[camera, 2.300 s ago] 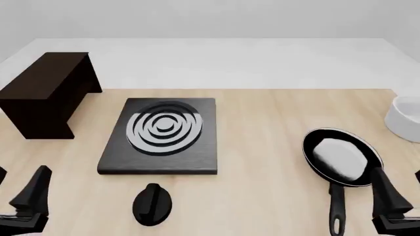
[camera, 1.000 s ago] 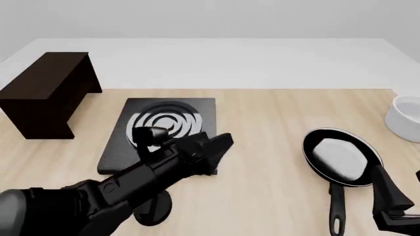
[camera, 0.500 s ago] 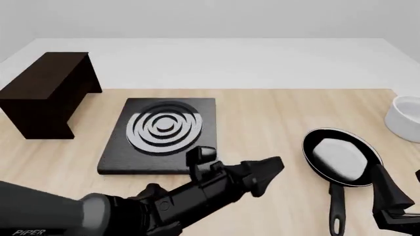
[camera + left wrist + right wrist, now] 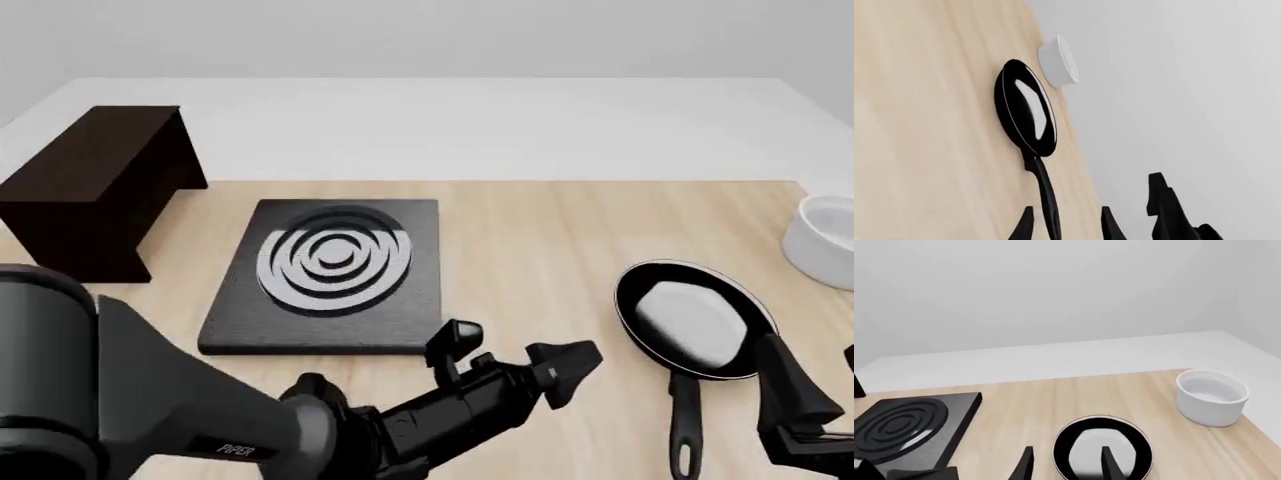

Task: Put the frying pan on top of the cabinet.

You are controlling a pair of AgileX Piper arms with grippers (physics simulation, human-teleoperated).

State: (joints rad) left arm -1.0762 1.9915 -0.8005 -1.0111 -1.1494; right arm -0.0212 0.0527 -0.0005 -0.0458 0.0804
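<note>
The frying pan (image 4: pixel 694 318), glossy black with a thin light rim, lies flat on the table at the right, its long handle (image 4: pixel 685 420) pointing toward the near edge. My left gripper (image 4: pixel 558 372) hovers open a little left of that handle. In the left wrist view the frying pan (image 4: pixel 1026 114) lies ahead and its handle (image 4: pixel 1045 192) runs between my fingertips (image 4: pixel 1026 226), untouched. My right gripper (image 4: pixel 819 388) stands open just right of the handle, with the frying pan (image 4: pixel 1102 450) ahead of it. The dark brown cabinet (image 4: pixel 94 185) stands at the far left.
A flat black stove plate (image 4: pixel 327 275) with grey rings lies left of centre. A small black knob (image 4: pixel 307 388) in front of it is partly hidden by my left arm. A white bowl (image 4: pixel 823 240) sits at the right edge, beyond the pan.
My left arm swung in from the lower left corner and across the table to the right, bringing its gripper close to the pan's handle. The right arm and the pan stayed put.
</note>
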